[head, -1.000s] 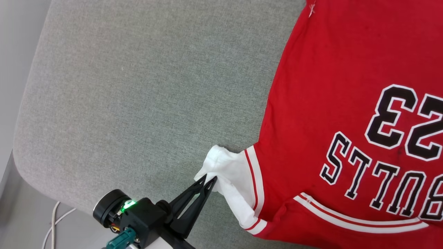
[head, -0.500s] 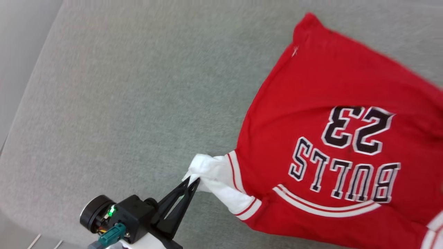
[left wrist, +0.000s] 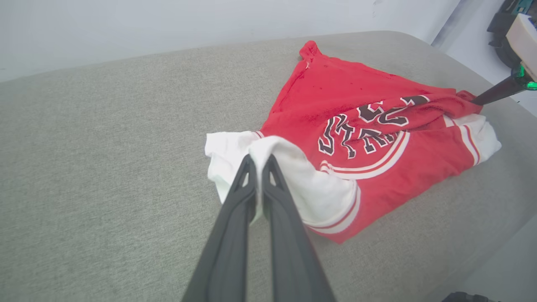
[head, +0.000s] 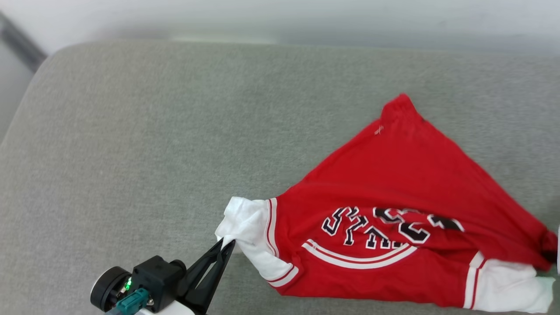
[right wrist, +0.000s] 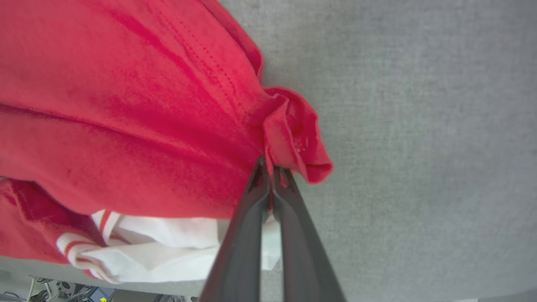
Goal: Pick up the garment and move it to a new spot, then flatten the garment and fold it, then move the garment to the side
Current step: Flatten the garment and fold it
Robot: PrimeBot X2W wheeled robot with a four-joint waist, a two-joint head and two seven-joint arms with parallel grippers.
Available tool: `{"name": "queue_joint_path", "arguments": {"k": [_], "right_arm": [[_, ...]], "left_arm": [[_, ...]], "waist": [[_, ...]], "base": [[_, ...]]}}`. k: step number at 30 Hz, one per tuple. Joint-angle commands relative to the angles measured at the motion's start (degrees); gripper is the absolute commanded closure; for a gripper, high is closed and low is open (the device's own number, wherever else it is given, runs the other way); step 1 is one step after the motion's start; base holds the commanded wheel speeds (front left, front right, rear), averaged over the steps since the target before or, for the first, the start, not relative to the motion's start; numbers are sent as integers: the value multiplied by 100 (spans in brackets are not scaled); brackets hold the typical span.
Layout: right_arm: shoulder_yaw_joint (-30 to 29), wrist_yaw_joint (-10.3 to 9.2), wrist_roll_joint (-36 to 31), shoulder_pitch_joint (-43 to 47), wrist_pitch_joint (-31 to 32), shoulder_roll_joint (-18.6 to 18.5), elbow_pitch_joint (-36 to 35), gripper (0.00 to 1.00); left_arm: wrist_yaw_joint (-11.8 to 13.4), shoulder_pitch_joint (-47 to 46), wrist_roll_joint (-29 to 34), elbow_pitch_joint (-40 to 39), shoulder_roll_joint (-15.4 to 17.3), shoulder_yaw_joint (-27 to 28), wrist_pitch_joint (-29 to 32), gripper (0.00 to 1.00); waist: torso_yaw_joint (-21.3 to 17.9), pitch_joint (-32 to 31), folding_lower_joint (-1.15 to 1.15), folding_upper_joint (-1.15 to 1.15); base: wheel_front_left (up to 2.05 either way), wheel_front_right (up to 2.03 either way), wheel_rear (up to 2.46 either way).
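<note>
Left gripper (head: pixel 227 245) pinches the garment (head: pixel 393 175) at 9 o'clock, right gripper (right wrist: pixel 270 164) at 3 o'clock, fingers closed; uneven tension could slip either hold.

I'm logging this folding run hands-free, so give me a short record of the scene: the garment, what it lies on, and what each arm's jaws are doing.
surface: grey fabric cushion
garment: red jersey, bunched rather than flat, lettering creased
left jaws: shut on one white sleeve
right jaws: shut on a bunch of red fabric at the garment's edge
other sleeve: white, loose, close to the right jaws
fold: not yet done
</note>
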Motion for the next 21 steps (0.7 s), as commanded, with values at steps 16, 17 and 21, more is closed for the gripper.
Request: {"name": "queue_joint_path", "arguments": {"k": [16,17,21], "right_arm": [[-224,-2,454,1747,-437,294,-415,100],[-222,-2,478,1756,-437,298,-417,100],[-132,-2,599,1683,-558,194,-519,0]], "left_arm": [[47,178,-159,279,-117,-32,-260,100],[46,174,-164,286,-119,-33,-268,100],[29,113,-157,272,-105,-28,-279,100]], "waist": [[-485,-549,1,0],[-490,-552,1,0],[-488,-520,1,0]], "base": [[0,0,0],[0,0,0],[0,0,0]]}}
